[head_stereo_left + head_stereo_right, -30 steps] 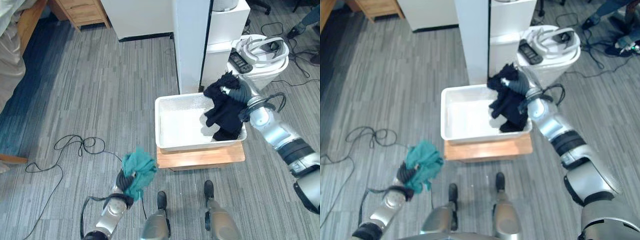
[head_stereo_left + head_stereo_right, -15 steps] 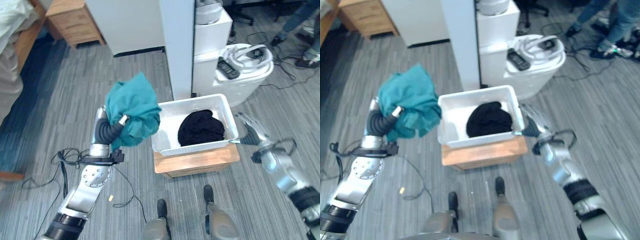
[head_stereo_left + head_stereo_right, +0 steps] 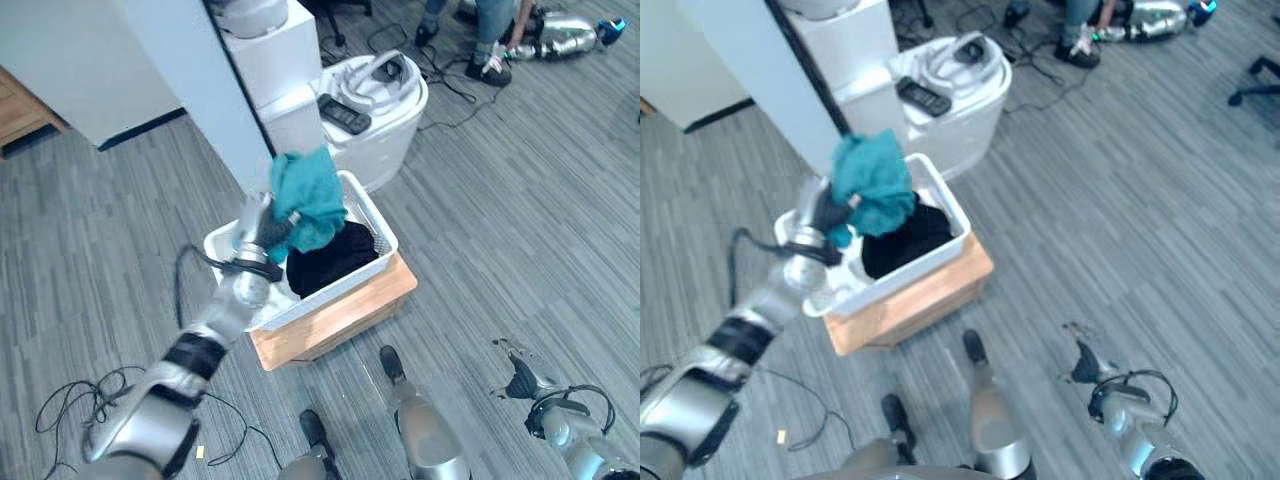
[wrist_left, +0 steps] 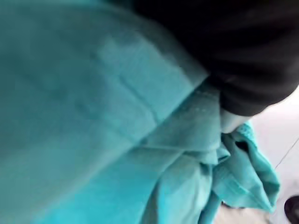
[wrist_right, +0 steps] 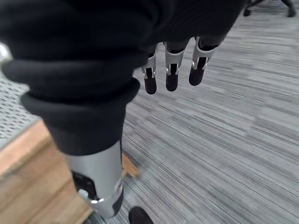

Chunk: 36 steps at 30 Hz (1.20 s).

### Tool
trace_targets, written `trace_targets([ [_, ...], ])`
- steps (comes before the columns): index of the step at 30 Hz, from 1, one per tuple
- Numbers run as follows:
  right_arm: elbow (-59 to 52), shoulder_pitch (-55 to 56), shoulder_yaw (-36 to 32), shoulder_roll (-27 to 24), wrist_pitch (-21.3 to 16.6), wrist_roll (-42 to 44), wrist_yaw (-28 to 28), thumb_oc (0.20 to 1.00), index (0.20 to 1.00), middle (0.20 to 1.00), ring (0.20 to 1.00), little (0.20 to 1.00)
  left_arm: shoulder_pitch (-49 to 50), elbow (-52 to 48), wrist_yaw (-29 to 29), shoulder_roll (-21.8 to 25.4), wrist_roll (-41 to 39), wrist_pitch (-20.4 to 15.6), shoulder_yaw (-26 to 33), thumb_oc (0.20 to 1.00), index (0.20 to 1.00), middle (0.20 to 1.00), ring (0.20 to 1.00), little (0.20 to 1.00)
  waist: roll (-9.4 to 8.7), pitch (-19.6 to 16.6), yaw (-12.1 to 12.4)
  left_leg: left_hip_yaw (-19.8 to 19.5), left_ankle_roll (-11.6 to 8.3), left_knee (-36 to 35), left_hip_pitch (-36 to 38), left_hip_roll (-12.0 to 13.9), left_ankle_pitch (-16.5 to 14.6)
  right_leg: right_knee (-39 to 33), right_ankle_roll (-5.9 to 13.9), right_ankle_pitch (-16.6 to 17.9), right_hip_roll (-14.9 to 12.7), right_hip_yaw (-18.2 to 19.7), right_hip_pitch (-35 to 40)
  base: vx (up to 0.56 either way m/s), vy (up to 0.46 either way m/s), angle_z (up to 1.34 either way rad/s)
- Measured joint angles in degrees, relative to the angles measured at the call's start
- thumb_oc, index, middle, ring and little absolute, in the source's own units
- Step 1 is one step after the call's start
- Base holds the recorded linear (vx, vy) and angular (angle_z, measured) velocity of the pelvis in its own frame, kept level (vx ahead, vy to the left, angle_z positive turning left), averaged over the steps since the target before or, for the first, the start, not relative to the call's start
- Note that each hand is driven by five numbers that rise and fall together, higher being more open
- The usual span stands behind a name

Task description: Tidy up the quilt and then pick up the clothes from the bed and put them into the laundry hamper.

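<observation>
A teal garment (image 3: 310,200) hangs bunched from my left hand (image 3: 262,232), which is shut on it just above the white laundry hamper (image 3: 350,285). The cloth's lower folds touch the black clothes (image 3: 330,262) lying in the hamper. In the left wrist view the teal garment (image 4: 107,121) lies right against the hand's dark cover. My right hand (image 3: 520,375) hangs low at the lower right, well away from the hamper, and its fingers (image 5: 170,70) are straight over bare floor, holding nothing.
The hamper rests on a low wooden stand (image 3: 335,322). Behind it stand a round white appliance (image 3: 385,110) with a remote (image 3: 345,113) on top and a tall white cabinet (image 3: 270,60). A person's legs (image 3: 490,30) show at the far right.
The camera has swung right. My left hand carried the teal garment from beside the hamper to above it. My right hand dropped away from the hamper's edge to low at the right.
</observation>
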Motion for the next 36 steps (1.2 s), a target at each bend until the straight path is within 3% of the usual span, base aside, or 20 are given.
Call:
trace_targets([
  [1, 1.0, -0.4, 0.4, 1.0, 0.2, 0.3, -0.1, 1.000, 1.000, 1.000, 1.000, 1.000, 0.4, 1.6, -0.3, -1.8, -0.1, 0.4, -0.8, 1.000, 1.000, 1.000, 1.000, 1.000, 0.05, 0.1, 0.0, 0.3, -0.15, 0.0, -0.3, 0.2, 0.1, 0.0, -0.26, 0.2, 0.3, 0.3, -0.5, 0.02, -0.023, -0.20],
  [4, 3.9, -2.3, 2.8, 2.3, 0.6, 1.1, -0.3, 1.000, 1.000, 1.000, 1.000, 1.000, 1.3, 7.2, -2.5, -5.5, -3.1, 1.0, -0.7, 1.000, 1.000, 1.000, 1.000, 1.000, 0.10, 0.1, 0.2, 0.7, -0.22, 0.0, 0.7, 0.5, 0.1, 0.0, -0.32, 0.2, 1.0, 0.3, 0.2, 0.03, 0.007, -0.08],
  [9, 8.3, -6.6, 2.3, 4.1, 2.9, 4.1, 0.1, 1.000, 1.000, 1.000, 1.000, 1.000, 4.6, 11.7, -7.1, -7.3, -16.4, 2.4, 3.5, 1.000, 1.000, 1.000, 1.000, 1.000, 0.90, 0.3, 0.6, 1.5, -0.11, 0.0, 3.0, 0.8, -1.0, 0.0, -1.25, -0.5, 1.0, 1.0, 2.3, 0.02, -0.004, -0.03],
  [12, 6.7, -6.2, 2.2, 4.1, 3.2, 4.3, 0.9, 1.000, 1.000, 1.000, 1.000, 1.000, 8.7, 7.0, -7.2, -7.3, -22.3, 1.6, 8.3, 1.000, 1.000, 1.000, 1.000, 1.000, 1.16, 0.3, 0.6, 1.5, -0.45, 0.0, 3.7, 0.8, -1.2, 0.0, -1.25, -0.5, 1.0, 1.0, 2.9, 0.05, -0.012, 0.00],
  [13, 6.3, -5.2, 2.1, 4.4, 3.1, 4.3, 1.2, 1.000, 1.000, 1.000, 1.000, 1.000, 12.8, 3.1, -7.7, -7.1, -27.7, 0.5, 11.4, 1.000, 1.000, 1.000, 1.000, 1.000, 1.47, 0.3, 1.0, 1.0, -0.59, 0.0, 4.9, 1.1, -1.3, 0.0, -1.54, -0.7, 1.2, 0.6, 4.3, 0.06, -0.009, 0.02],
  [16, 7.7, -1.3, 1.9, 4.2, 3.4, 4.3, 1.4, 1.000, 1.000, 1.000, 1.000, 1.000, 18.4, -1.3, -7.6, -5.6, -31.9, -1.9, 14.9, 1.000, 1.000, 1.000, 1.000, 1.000, 2.37, -0.5, 2.1, 0.1, -0.89, 0.0, 6.2, 2.0, -1.8, -0.3, -2.34, -1.4, 1.9, -0.2, 6.2, 0.03, -0.007, 0.14],
  [19, 10.0, -1.4, 1.9, 4.8, 3.5, 4.3, 2.5, 1.000, 1.000, 1.000, 1.000, 1.000, 20.6, 0.2, -6.8, -2.2, -31.4, -2.1, 17.9, 1.000, 1.000, 1.000, 1.000, 1.000, 2.56, -0.6, 3.1, -0.8, -0.56, 0.0, 6.5, 2.2, -1.6, 0.0, -2.41, -1.4, 1.9, -0.9, 7.3, 0.02, -0.004, 0.14],
  [23, 14.7, -2.3, 2.1, 6.4, 4.0, 4.3, 3.3, 1.000, 1.000, 1.000, 1.000, 1.000, 23.1, 9.3, -6.0, -3.3, -32.1, -2.7, 21.3, 1.000, 1.000, 1.000, 1.000, 1.000, 2.82, -2.3, 4.4, -1.5, -0.62, 0.0, 8.1, 2.3, -1.7, 0.0, -3.03, -2.0, 1.9, -1.6, 9.3, 0.02, 0.012, 0.10],
  [27, 20.7, -4.2, 2.2, 10.7, 4.4, 5.3, 3.7, 1.000, 1.000, 1.000, 1.000, 1.000, 28.5, 24.7, -6.5, -6.3, -31.8, -1.6, 21.6, 1.000, 1.000, 1.000, 1.000, 1.000, 2.38, -4.8, 6.3, -1.9, -0.67, 0.0, 9.1, 2.3, -1.9, -0.1, -2.96, -2.3, 1.8, -2.2, 10.7, 0.01, 0.022, 0.07],
  [29, 25.3, -5.4, 1.9, 13.4, 4.7, 7.6, 3.6, 1.000, 1.000, 1.000, 1.000, 1.000, 31.2, 30.4, -6.2, -8.5, -31.0, -0.3, 22.9, 1.000, 1.000, 1.000, 1.000, 1.000, 1.26, -6.2, 6.5, -2.0, -0.61, 0.0, 9.5, 2.3, -1.9, -0.1, -3.05, -2.4, 1.7, -2.1, 10.9, 0.01, 0.008, 0.03],
  [33, 36.7, -8.4, 2.4, 21.7, 6.7, 11.6, 2.7, 1.000, 1.000, 1.000, 1.000, 1.000, 36.4, 42.9, -6.3, -15.3, -26.5, 2.2, 21.2, 1.000, 1.000, 1.000, 1.000, 1.000, -0.68, -9.2, 9.2, -3.3, -0.74, 0.0, 9.6, 2.1, -2.1, -0.3, -2.94, -2.6, 1.3, -3.1, 11.7, 0.02, 0.028, 0.15],
  [36, 36.8, -8.9, 2.6, 21.5, 6.9, 13.2, 2.7, 1.000, 1.000, 1.000, 1.000, 1.000, 37.5, 43.3, -6.5, -16.7, -25.6, 3.7, 20.3, 1.000, 1.000, 1.000, 1.000, 1.000, -1.23, -10.3, 10.3, -4.3, -0.38, 0.0, 8.8, 1.9, -1.8, -0.3, -2.93, -2.6, 0.9, -3.9, 11.4, 0.01, 0.036, 0.23],
])
